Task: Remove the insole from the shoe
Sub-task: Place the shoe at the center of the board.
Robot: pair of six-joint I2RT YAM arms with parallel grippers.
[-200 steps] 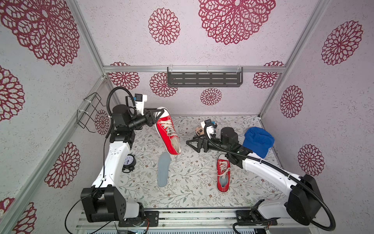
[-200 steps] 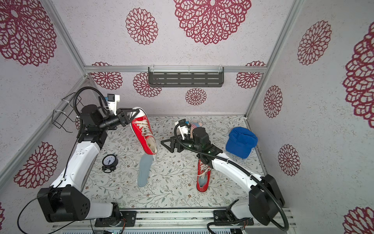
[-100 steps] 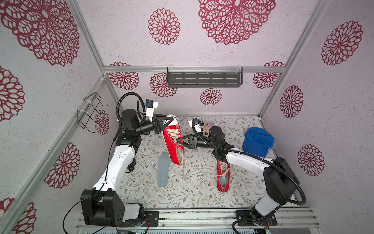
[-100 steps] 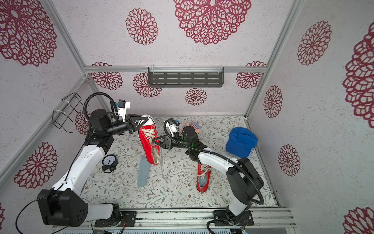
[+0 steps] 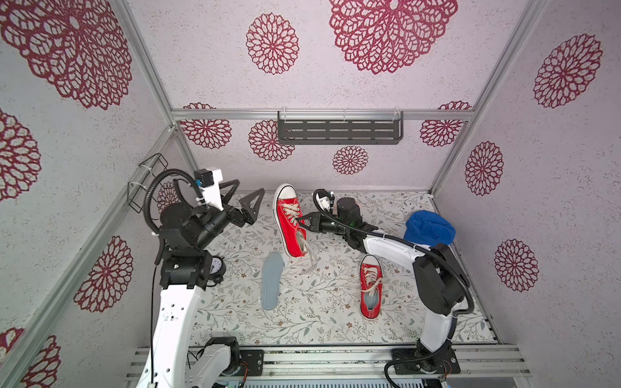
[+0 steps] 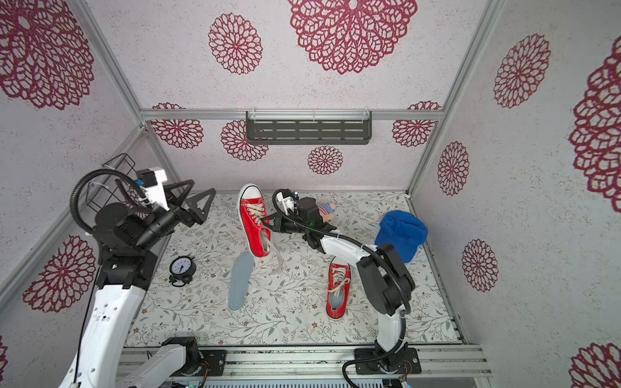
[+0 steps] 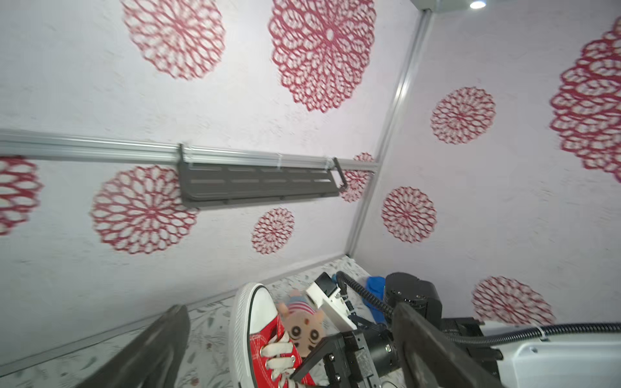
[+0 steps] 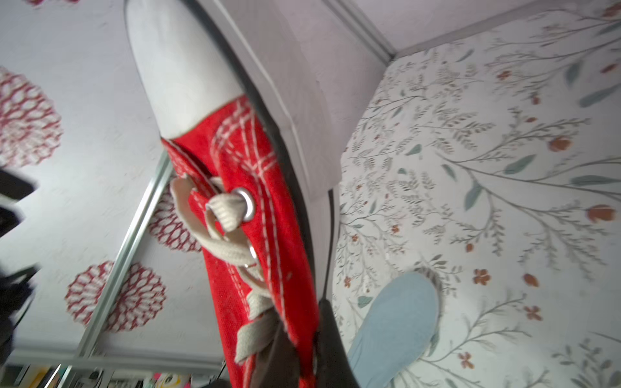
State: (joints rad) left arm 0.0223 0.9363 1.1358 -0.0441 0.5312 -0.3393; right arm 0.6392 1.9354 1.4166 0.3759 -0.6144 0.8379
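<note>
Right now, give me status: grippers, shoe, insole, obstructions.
Left gripper open, empty. Right gripper shut on raised red shoe near the laces. Insole out, flat on the mat. Second shoe lies apart, not in the way.

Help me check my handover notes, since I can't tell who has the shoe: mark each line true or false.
1. The right tool is shut on the held red shoe. True.
2. The left tool grips that shoe's toe. False: it is open and apart from the shoe.
3. A pale blue insole lies flat on the table, outside any shoe. True.
4. The other red shoe sits on the wall shelf. False: it lies on the table near the right arm.
5. A blue cap lies on the table by the right-hand wall. True.
</note>
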